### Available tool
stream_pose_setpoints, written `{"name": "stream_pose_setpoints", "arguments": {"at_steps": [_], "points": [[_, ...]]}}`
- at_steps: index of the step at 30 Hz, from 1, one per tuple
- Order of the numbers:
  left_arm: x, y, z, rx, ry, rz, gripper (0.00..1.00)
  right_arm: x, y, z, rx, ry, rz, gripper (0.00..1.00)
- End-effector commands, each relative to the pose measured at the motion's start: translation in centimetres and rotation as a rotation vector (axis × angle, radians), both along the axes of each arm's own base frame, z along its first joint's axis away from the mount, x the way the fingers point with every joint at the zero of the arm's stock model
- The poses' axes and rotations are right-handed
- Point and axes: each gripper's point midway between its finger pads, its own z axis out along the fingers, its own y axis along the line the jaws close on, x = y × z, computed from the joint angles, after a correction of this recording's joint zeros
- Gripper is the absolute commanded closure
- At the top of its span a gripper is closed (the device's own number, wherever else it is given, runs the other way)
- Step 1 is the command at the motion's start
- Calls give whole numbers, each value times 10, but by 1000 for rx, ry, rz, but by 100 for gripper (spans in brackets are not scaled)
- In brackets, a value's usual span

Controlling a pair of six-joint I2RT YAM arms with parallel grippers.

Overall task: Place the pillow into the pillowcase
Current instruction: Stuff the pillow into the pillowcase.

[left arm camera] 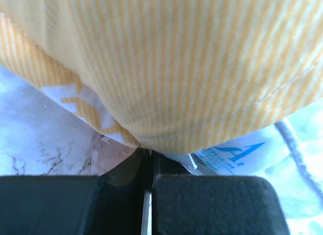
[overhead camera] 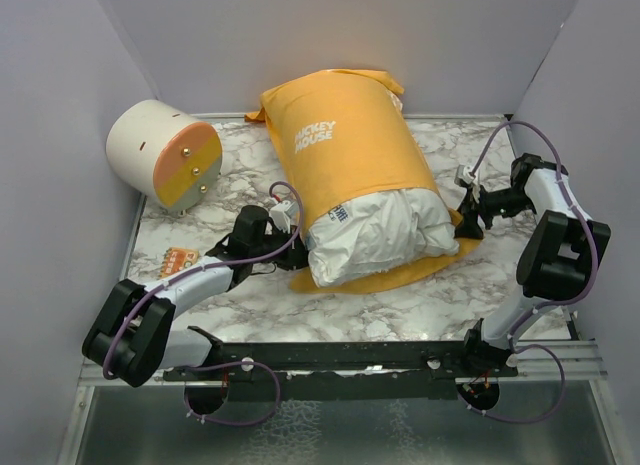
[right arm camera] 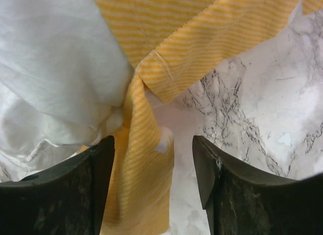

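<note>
The orange-yellow pillowcase [overhead camera: 345,135], "MICKEY MOUSE" lettering up, lies across the middle of the table. It covers most of the white pillow [overhead camera: 375,235], whose near end bulges out of the opening. My left gripper [overhead camera: 287,217] is at the opening's left edge. In the left wrist view it [left arm camera: 151,159] is shut on the hem of the pillowcase [left arm camera: 176,68], with the pillow's printed label [left arm camera: 237,154] beside it. My right gripper [overhead camera: 463,217] is at the opening's right corner. In the right wrist view it [right arm camera: 154,159] is open, with a fold of pillowcase [right arm camera: 139,184] between the jaws and the pillow [right arm camera: 55,68] to the left.
A cream-and-orange cylinder [overhead camera: 163,153] lies at the back left. A small orange tag [overhead camera: 180,257] lies by the left arm. Lilac walls close in the marble table [overhead camera: 480,285] at the back and on both sides.
</note>
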Motion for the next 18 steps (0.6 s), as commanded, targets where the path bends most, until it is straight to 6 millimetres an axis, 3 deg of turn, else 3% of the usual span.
{"name": "stream_pose_setpoints", "arguments": {"at_steps": [1, 4, 6, 9, 11, 15, 18], "points": [[5, -1, 16, -18, -54, -12, 100, 11, -9, -5, -67, -42, -23, 37], [4, -1, 15, -18, -51, -12, 100, 15, -5, -7, -35, -43, -10, 39], [4, -1, 14, -19, -51, -12, 100, 15, 0, -9, -20, -39, 5, 52], [5, -1, 15, -21, -59, -13, 100, 7, 9, -11, 4, -18, 36, 80], [5, -1, 16, -24, -64, -14, 100, 2, 12, -8, 19, -13, 51, 93], [4, 1, 16, -22, -67, -13, 100, -9, 18, 6, 36, -31, 88, 99], [3, 3, 23, -29, -87, -9, 100, -22, 30, 31, 95, -64, 113, 99]]}}
